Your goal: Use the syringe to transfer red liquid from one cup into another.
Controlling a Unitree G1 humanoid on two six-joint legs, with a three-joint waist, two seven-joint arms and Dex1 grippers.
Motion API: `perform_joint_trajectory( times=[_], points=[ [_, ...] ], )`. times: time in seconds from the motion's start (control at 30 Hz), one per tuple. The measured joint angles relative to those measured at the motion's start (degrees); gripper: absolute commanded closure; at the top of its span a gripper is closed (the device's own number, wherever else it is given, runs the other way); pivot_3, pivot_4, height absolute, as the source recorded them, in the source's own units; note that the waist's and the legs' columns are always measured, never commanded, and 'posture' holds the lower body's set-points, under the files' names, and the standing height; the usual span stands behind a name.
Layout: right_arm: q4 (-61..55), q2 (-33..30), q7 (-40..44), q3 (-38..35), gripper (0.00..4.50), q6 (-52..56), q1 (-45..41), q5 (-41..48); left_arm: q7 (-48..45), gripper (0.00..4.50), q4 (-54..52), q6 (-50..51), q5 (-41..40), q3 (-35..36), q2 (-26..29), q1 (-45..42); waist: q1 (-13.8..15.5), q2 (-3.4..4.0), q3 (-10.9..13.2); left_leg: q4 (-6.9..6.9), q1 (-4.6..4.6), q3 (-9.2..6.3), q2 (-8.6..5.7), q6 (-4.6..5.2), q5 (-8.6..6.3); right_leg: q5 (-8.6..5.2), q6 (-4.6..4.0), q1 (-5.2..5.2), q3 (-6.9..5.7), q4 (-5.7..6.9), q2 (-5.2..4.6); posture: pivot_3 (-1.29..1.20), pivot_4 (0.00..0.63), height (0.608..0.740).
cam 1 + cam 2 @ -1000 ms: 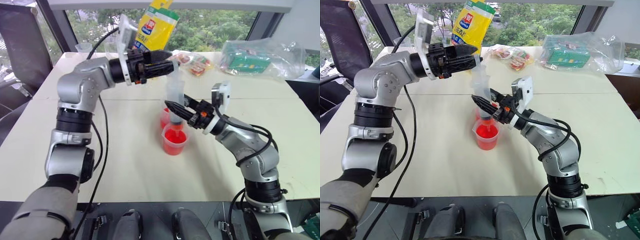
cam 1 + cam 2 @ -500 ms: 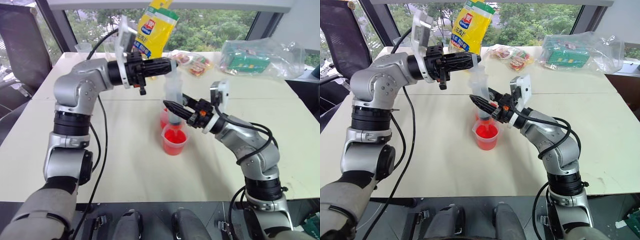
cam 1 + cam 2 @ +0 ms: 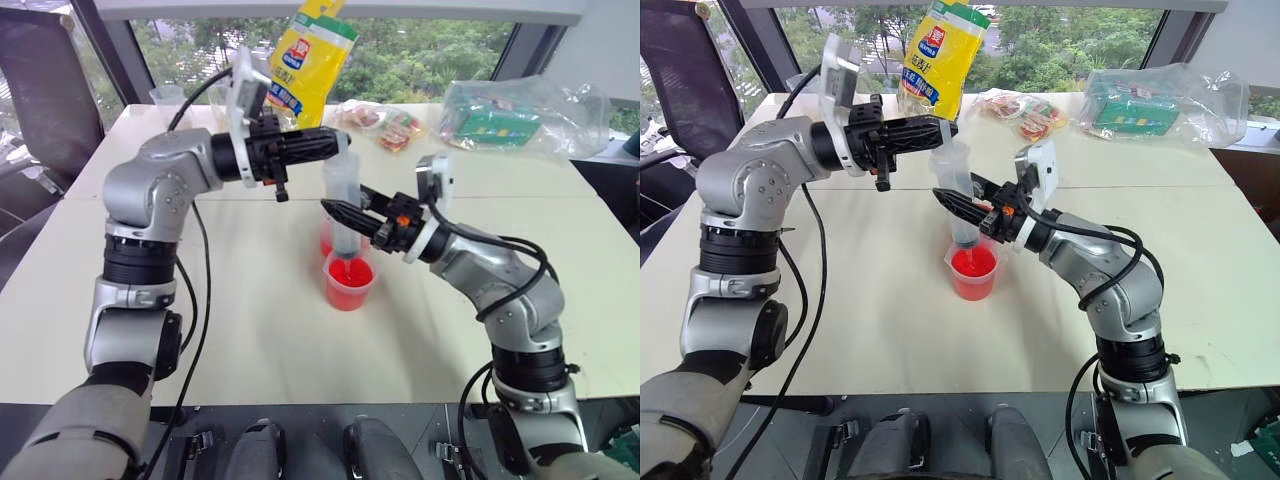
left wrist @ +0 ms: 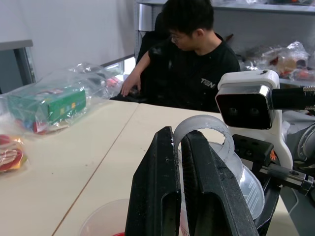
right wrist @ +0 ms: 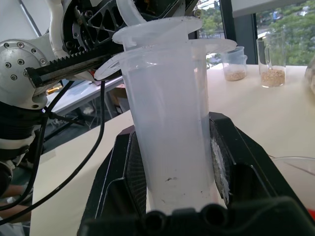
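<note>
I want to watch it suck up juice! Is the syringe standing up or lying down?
Standing up. The syringe points its tip down into the front cup of red liquid.

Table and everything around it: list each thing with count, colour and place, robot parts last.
syringe: one, clear, upright over the near cup, tip down into it
cups with red liquid: two, clear, mid-table; the second sits behind the syringe
yellow bag: one, standing at the far edge
snack packets: a few, red, far side
green box in clear plastic bag: one, far right corner
cups with beige contents: two, clear, on the table
table: one, cream
person: one, black shirt, seated beyond the table
left gripper: black, shut on the plunger ring at the syringe's top
right gripper: black, shut on the syringe's barrel
</note>
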Motion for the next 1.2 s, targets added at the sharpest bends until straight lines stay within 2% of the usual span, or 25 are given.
perform_joint_trajectory(
  times=[0.17,0.27,0.37,0.5,0.77,0.87,0.97,1.1,1.2],
  points=[
    [0.0,-0.46,-0.74,-0.14,3.11,0.4,-0.11,0.92,0.81,4.45,-0.02,0.03,0.0,0.16,-0.34,0.01,0.0,0.0,0.0,0.0,0.0,0.0,0.0,0.0,0.0,0.0,0.0,0.0,0.0,0.0,0.0,0.0,0.15,0.74],
    [0.0,-0.6,-1.3,-0.41,3.11,0.54,-0.25,1.03,1.05,3.51,-0.01,0.66,-0.51,0.72,-0.03,-0.23,0.0,0.0,0.0,0.0,0.0,0.0,0.0,0.0,0.0,0.0,0.0,0.0,0.0,0.0,0.0,0.0,0.15,0.74],
    [-0.42,-0.52,-1.85,-0.96,3.11,0.53,-0.26,1.44,1.02,2.14,0.05,2.18,-1.45,1.59,1.29,-0.67,-0.13,0.0,0.0,-0.01,0.0,0.0,0.01,0.0,0.0,0.0,0.0,-0.01,0.0,0.0,0.0,0.0,0.15,0.74],
    [-1.18,-0.44,-2.6,-2.26,3.11,0.52,-0.56,2.39,0.82,0.1,0.44,3.79,-2.4,2.0,3.6,-0.58,-0.09,0.0,0.0,0.0,0.0,0.0,0.01,0.0,0.0,0.0,0.0,-0.01,0.0,0.0,0.0,0.0,0.15,0.74],
    [-1.63,-0.51,-4.07,-3.03,3.11,2.66,-2.0,4.98,0.74,0.03,-0.01,4.67,-3.18,5.18,11.07,1.48,-0.06,0.0,0.0,0.0,0.0,0.0,0.0,0.0,0.0,0.0,0.0,0.0,0.0,0.0,-0.03,0.0,0.15,0.74],
    [0.25,-0.46,-8.64,-6.32,3.11,6.86,-7.11,8.01,1.0,0.03,-0.51,4.49,-3.08,5.33,12.61,4.97,-0.07,0.0,0.0,0.0,0.0,-0.01,0.02,0.0,0.0,0.0,0.0,-0.01,-0.01,0.02,-0.05,0.0,0.15,0.74],
    [6.63,-1.2,-16.85,-11.74,3.11,14.97,-15.82,12.37,2.36,0.03,-2.83,4.56,-2.98,6.09,13.94,9.87,-0.17,0.01,0.0,-0.01,0.01,0.0,0.02,0.0,0.0,0.0,-0.01,-0.02,-0.01,0.04,-0.09,0.0,0.15,0.74],
    [19.66,-8.35,-26.54,-15.19,3.11,28.16,-25.98,10.15,4.35,0.03,-7.52,4.78,-3.64,7.0,14.62,14.97,0.28,-0.01,0.0,-0.09,-0.03,-0.01,0.01,0.02,-0.01,0.0,-0.02,0.0,-0.04,-0.14,-0.15,0.0,0.15,0.74],
    [28.05,-14.35,-28.61,-10.88,3.11,33.98,-27.79,3.54,5.66,0.03,-10.7,4.76,-3.87,7.45,14.78,17.71,0.41,-0.01,-0.01,-0.12,-0.11,0.05,0.0,0.15,-0.08,0.0,-0.02,0.0,0.0,-0.35,-0.16,0.0,0.15,0.74]
  ],
)
